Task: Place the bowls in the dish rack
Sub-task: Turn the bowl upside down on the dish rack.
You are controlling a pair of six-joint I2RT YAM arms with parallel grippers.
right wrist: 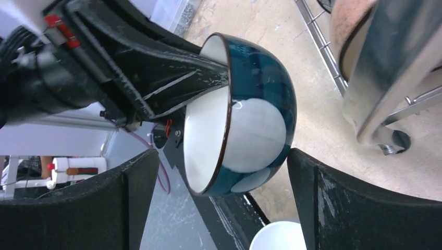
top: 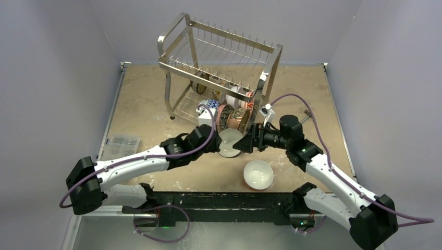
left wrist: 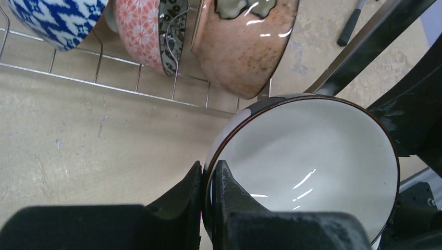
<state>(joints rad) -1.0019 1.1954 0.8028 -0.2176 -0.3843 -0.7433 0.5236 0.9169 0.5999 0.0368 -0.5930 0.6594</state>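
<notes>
Pinching the teal-and-white bowl [left wrist: 312, 166] by its rim, the left gripper [left wrist: 208, 172] holds it on edge just before the dish rack [top: 213, 67], mouth turned away from the rack. The right gripper [right wrist: 221, 153] straddles it, spread wide, not touching.

My bench [top: 151, 112] is a mottled tan slab with pale metal strips along its left and right edges. The dish rack [top: 219, 57] stands upright on its own legs at the far middle of it. One white bowl [top: 258, 174] with a reddish outside sits mouth up near the near edge, right of centre, well apart from the rack. A clear plastic case [top: 121, 145] lies flat at the left edge. Beyond the rack's right side a slim dark handle [left wrist: 350, 23] lies on the slab; I cannot tell what it is.
</notes>
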